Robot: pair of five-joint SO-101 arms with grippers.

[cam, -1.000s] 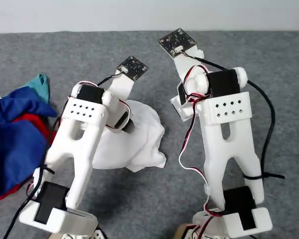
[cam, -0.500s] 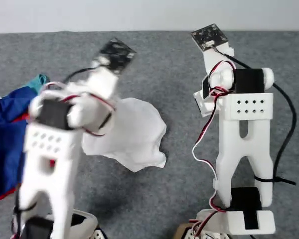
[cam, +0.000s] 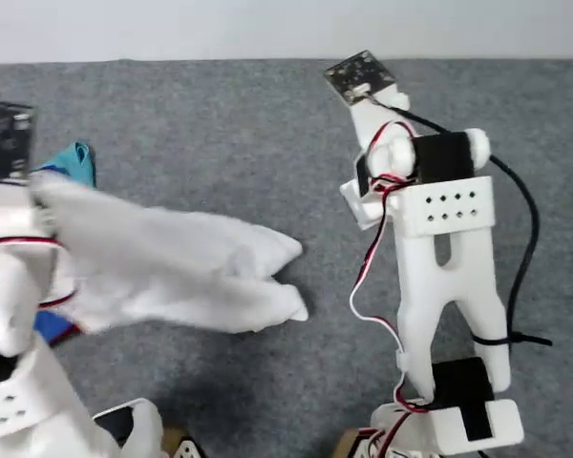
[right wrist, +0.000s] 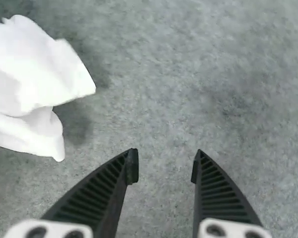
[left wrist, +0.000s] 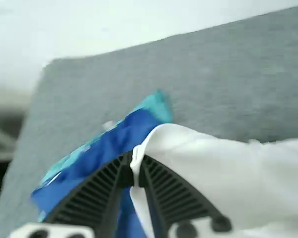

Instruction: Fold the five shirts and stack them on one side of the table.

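Note:
A white shirt (cam: pixel 172 267) hangs stretched across the left half of the table, held up at its left end by the left arm (cam: pixel 10 286). In the left wrist view my left gripper (left wrist: pixel 134 171) is shut on the white shirt (left wrist: pixel 223 178), pinching its edge between the black fingers (left wrist: pixel 161 186). A pile of blue, teal and red shirts (left wrist: pixel 94 153) lies under and behind it; a teal corner (cam: pixel 76 157) pokes out at the table's left. My right gripper (right wrist: pixel 163 166) stands open over bare grey felt, with the white shirt's free end (right wrist: pixel 35 99) lying apart from it.
Grey felt (cam: pixel 229 114) covers the table, bare in the middle and at the back. The right arm (cam: pixel 439 248) stands over the right half. A pale wall runs along the table's far edge (cam: pixel 267 59).
The left arm has swung far to the left and lifted, pulling the white shirt out into a long stretched shape. The right arm shifted slightly left.

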